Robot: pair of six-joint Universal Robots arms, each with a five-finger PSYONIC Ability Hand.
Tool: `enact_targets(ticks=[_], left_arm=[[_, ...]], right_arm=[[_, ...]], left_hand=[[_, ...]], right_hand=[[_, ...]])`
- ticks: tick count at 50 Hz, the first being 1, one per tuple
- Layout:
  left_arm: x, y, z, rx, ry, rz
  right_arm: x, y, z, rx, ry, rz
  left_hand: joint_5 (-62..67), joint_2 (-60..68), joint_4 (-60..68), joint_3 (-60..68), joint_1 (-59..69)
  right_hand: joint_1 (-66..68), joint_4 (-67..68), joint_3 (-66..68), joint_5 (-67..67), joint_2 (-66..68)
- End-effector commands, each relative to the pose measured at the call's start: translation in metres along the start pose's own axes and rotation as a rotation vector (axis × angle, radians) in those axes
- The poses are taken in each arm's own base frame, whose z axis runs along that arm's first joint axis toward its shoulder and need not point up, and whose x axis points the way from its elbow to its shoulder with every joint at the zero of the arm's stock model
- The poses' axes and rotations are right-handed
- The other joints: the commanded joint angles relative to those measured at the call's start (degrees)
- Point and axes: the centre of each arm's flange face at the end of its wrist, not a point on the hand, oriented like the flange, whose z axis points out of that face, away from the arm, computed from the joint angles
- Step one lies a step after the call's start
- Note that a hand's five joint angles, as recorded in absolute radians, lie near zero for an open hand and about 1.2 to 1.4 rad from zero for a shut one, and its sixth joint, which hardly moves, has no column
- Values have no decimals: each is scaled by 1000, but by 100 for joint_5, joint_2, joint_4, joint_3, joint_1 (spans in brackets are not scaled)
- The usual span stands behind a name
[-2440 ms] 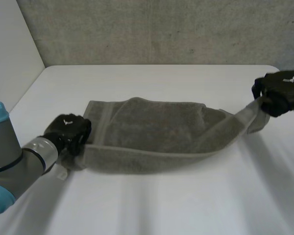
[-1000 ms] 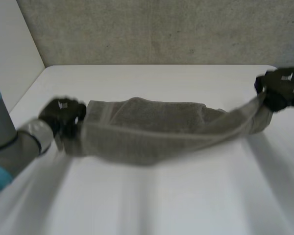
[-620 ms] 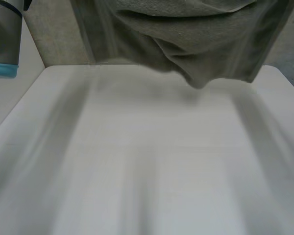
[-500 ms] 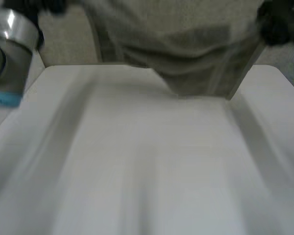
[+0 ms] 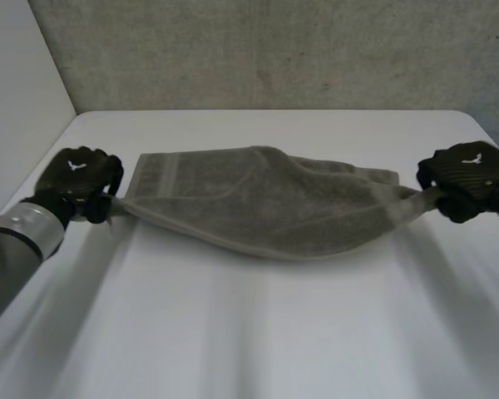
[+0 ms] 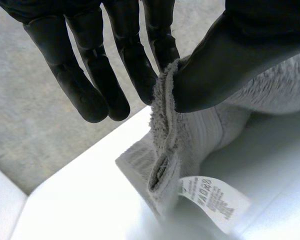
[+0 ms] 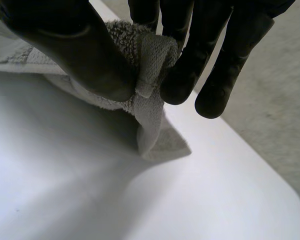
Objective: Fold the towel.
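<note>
The white label (image 6: 212,197) on the towel (image 6: 205,132) bears print too small to read.

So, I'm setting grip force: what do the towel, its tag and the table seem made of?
The towel looks like grey terry cloth, probably cotton: fuzzy looped pile, a flat woven band, limp sag. The tag seems a thin white printed fabric label. The table is smooth, white, faintly sheeny, perhaps laminate or painted board.

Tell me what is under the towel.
The white table lies beneath the towel, and a label hangs below the corner pinched by the left robot hand. The patch of table that the sagging middle covers is hidden.
</note>
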Motion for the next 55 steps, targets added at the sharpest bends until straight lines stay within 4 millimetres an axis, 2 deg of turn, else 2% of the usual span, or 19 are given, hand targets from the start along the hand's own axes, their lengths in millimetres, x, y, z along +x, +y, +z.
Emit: enact_targets(ticks=[1, 5, 9, 16, 18, 19, 21, 22, 24, 30, 32, 33, 35, 38, 42, 45, 46, 48, 55], left_arm=[[-12, -42, -28, 64, -46, -8], [-12, -67, -50, 125, -63, -20], [-10, -74, -61, 148, -64, -27], [4, -61, -68, 114, -16, -40], [10, -50, -65, 77, 11, -53], [10, -50, -65, 77, 11, -54], [12, -29, -50, 0, 35, -79], [12, -29, -50, 0, 35, -79], [12, -13, -35, -53, 52, -99], [8, 4, -10, -102, 62, -117], [5, 11, 7, -114, 66, -121], [5, 11, 7, -114, 66, -121], [2, 17, 25, -109, 66, -118], [3, 19, 35, -102, 72, -117], [10, 22, 62, -76, 82, -101], [7, 24, 80, -62, 47, -88], [7, 24, 80, -62, 47, -88], [6, 27, 98, -45, 24, -81], [20, 33, 122, -19, 41, -67]], right_arm=[[20, -19, -35, -20, 67, 13], [34, -25, -48, -39, 108, 22], [38, -25, -59, -87, 78, 11], [35, -11, -61, -178, -3, -38], [31, 6, -50, -232, -75, -4], [31, 6, -50, -232, -76, -3], [31, 18, -39, -269, -113, 31], [31, 18, -39, -269, -113, 32], [33, 24, -32, -284, -127, 52], [37, 39, -15, -303, -144, 145], [36, 44, -1, -298, -153, 185], [36, 44, -1, -298, -153, 185], [34, 47, 14, -286, -157, 214], [35, 52, 21, -289, -152, 239], [40, 62, 42, -274, -119, 289], [43, 65, 57, -251, -81, 315], [43, 65, 57, -251, -81, 315], [45, 71, 70, -244, -38, 333], [40, 75, 90, -212, 7, 346]], left_hand=[[-1584, -715, -698, -874, -422], [-1584, -715, -698, -874, -422], [-1584, -715, -698, -874, -422], [-1584, -715, -698, -874, -422], [-1584, -715, -698, -874, -422], [-1584, -715, -698, -874, -422], [-1584, -715, -698, -874, -422], [-1584, -715, -698, -874, -422], [-1584, -715, -698, -874, -422], [-1584, -715, -698, -874, -422], [-1584, -715, -698, -874, -422], [-1584, -715, -698, -874, -422], [-1584, -715, -698, -874, -422], [-1584, -715, -698, -874, -422], [-1584, -715, -698, -874, -422], [-1584, -715, -698, -874, -422], [-1584, -715, -698, -874, -422], [-1584, -715, -698, -874, -422], [-1584, -715, -698, -874, -422]], right_hand=[[338, 332, 294, 328, 562], [338, 332, 294, 328, 562], [338, 332, 294, 328, 562], [338, 332, 294, 328, 562], [338, 332, 294, 328, 562], [338, 332, 294, 328, 562], [338, 332, 294, 328, 562], [338, 332, 294, 328, 562], [338, 332, 294, 328, 562], [338, 332, 294, 328, 562], [338, 332, 294, 328, 562], [338, 332, 294, 328, 562], [338, 332, 294, 328, 562], [338, 332, 294, 328, 562], [338, 332, 294, 328, 562], [338, 332, 294, 328, 562], [338, 332, 294, 328, 562], [338, 332, 294, 328, 562], [338, 332, 294, 328, 562]])
